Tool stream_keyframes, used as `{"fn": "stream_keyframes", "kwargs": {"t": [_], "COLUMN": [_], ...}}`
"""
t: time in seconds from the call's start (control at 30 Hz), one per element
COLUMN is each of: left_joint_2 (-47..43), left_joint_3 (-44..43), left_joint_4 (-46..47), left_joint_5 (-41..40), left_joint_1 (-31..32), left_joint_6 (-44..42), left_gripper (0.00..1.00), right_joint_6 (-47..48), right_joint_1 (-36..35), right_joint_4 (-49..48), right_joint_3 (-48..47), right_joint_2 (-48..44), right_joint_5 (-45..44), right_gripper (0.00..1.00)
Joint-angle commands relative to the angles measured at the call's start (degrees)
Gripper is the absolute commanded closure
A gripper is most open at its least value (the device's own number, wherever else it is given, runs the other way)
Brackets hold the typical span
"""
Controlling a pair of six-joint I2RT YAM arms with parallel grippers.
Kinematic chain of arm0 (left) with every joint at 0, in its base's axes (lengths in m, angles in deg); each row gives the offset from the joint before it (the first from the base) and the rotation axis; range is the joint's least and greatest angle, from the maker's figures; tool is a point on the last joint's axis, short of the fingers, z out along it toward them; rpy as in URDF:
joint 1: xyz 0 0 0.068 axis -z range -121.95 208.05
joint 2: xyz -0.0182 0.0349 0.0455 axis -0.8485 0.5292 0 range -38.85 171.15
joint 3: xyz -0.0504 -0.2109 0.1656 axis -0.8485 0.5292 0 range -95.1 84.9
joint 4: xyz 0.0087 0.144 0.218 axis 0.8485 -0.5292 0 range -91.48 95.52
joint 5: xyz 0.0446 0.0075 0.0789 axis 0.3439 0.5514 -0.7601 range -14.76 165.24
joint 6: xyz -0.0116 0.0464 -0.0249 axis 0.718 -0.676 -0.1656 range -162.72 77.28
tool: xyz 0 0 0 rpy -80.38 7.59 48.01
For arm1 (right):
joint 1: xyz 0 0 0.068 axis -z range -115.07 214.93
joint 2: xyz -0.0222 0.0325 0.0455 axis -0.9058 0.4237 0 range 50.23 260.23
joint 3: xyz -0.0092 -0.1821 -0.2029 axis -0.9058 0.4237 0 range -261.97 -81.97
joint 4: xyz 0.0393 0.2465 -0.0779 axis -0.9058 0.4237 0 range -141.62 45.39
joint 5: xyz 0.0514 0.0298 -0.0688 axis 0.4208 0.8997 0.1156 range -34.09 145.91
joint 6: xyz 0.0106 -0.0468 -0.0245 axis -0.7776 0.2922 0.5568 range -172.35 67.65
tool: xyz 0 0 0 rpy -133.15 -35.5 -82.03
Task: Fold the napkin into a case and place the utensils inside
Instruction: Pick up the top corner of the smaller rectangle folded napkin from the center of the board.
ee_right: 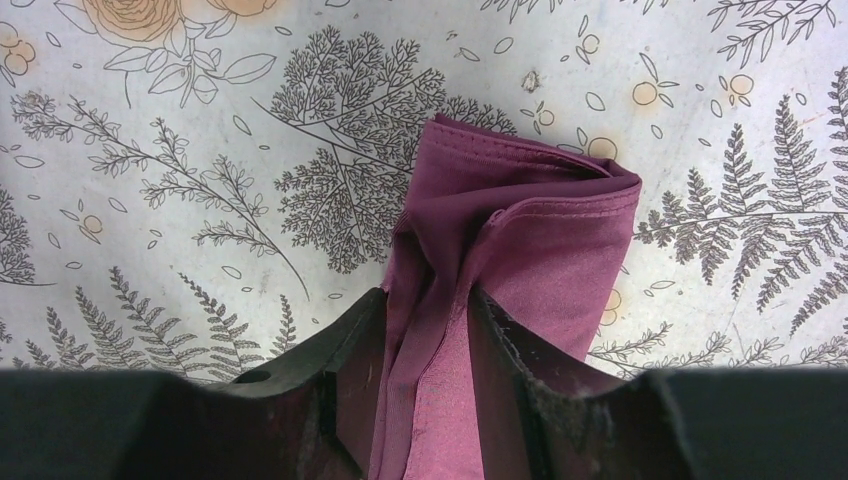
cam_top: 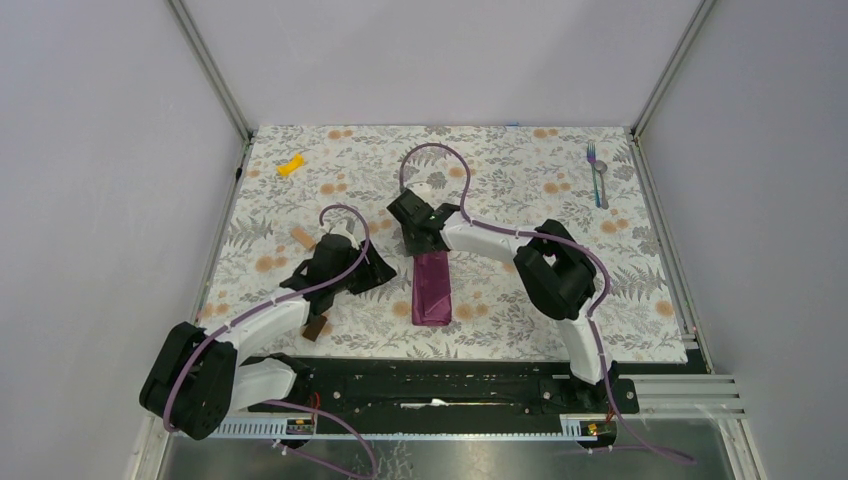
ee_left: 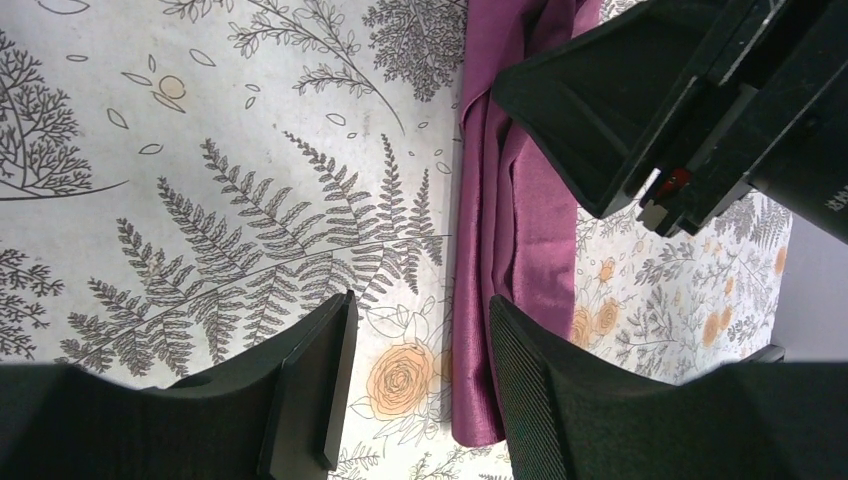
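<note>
Closing on a bunched fold of the soft, limp napkin (ee_right: 540,240), our right jaws straddle one end; the strip lies on the worktop (ee_right: 200,150). Our left jaws gape empty astride its long edge, where we judge the loose layers grip best.

right end effector (ee_right: 428,312) | closing on folded napkin (ee_right: 540,240) | on floral tablecloth (ee_right: 200,150)

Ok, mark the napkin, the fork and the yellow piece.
napkin (cam_top: 432,290), top view, middle of the folded strip.
fork (cam_top: 591,153), top view, its tines.
yellow piece (cam_top: 291,165), top view, its middle.
</note>
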Motion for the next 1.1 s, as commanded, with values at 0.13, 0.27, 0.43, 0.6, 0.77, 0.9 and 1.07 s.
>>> {"fn": "stream_keyframes", "kwargs": {"t": [0.13, 0.27, 0.43, 0.6, 0.77, 0.9, 1.07], "left_joint_2": [-2.25, -2.4, -2.35, -2.71, -3.16, -3.17, -2.87], "left_joint_3": [0.77, 0.49, 0.28, 0.77, 0.91, 0.89, 0.91], "left_joint_4": [1.02, 0.97, 0.89, 0.88, 0.74, 0.63, 0.85], "left_joint_5": [-1.0, -1.09, -1.04, -1.13, -1.35, -1.35, -1.13], "left_joint_1": [-0.42, -0.42, -0.42, -0.51, -0.55, -0.6, -0.6], "left_joint_6": [-0.01, -0.04, -0.22, -0.13, -0.29, -0.3, -0.21], "left_gripper": [0.4, 0.38, 0.38, 0.38, 0.37, 0.37, 0.37], "right_joint_6": [-0.76, -1.15, -0.97, -0.95, -1.37, -1.17, -1.18], "right_joint_1": [-1.13, -1.13, -1.21, -1.38, -1.55, -1.57, -1.57], "right_joint_4": [1.93, 2.02, 2.56, 3.35, 4.39, 4.31, 4.22], "right_joint_3": [-3.41, -3.99, -5.31, -6.33, -7.32, -7.19, -7.3], "right_joint_2": [0.74, 1.29, 2.54, 3.97, 4.9, 4.24, 3.95], "right_joint_5": [-4.89, -5.08, -4.42, -4.83, -5.98, -6.63, -6.7], "right_gripper": [0.67, 0.71, 0.6, 0.57, 0.6, 0.7, 0.96]}}
